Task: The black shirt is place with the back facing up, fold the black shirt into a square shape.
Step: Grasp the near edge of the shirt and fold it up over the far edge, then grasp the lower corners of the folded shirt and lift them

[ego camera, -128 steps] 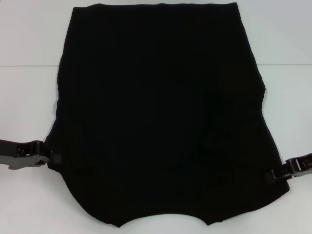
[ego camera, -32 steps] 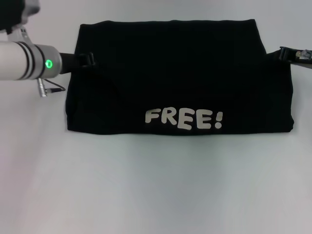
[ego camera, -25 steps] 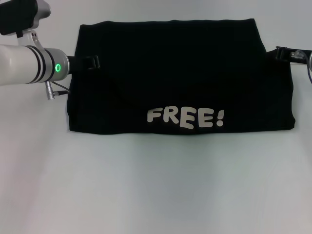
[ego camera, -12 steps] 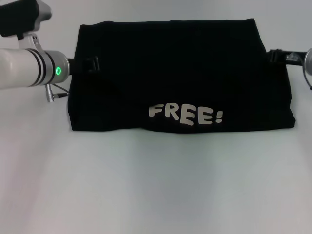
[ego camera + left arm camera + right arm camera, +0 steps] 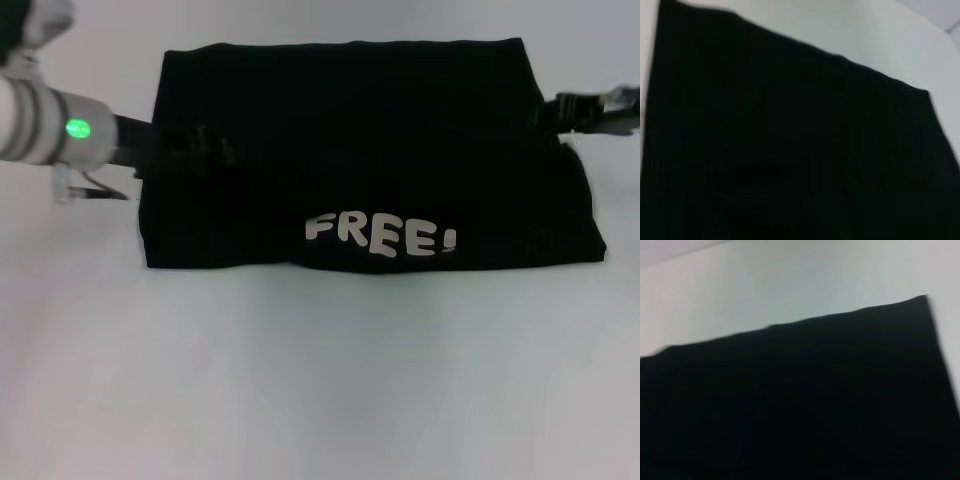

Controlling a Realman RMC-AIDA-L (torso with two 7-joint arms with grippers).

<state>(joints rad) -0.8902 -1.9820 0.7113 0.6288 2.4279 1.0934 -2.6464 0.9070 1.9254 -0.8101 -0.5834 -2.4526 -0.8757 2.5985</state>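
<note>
The black shirt (image 5: pixel 380 130) lies on the white table as a wide folded rectangle, with white "FREE!" lettering (image 5: pixel 380 235) along its near edge. My left gripper (image 5: pixel 216 146) reaches in from the left and sits over the shirt's left part, dark against the dark cloth. At the shirt's right edge, near the far corner, is my right gripper (image 5: pixel 556 110). Both wrist views are filled mostly by the black shirt (image 5: pixel 790 150) (image 5: pixel 815 400), with white table beyond its edge and no fingers showing.
The white table (image 5: pixel 320 380) stretches bare in front of the shirt. My left forearm (image 5: pixel 40 125), white with a green light, crosses the table's left side with a cable hanging under it.
About five seconds ago the shirt lay spread flat; it is now folded with the lettering up. In the last second my left gripper slid inward over the shirt's left part; the right one rose.
</note>
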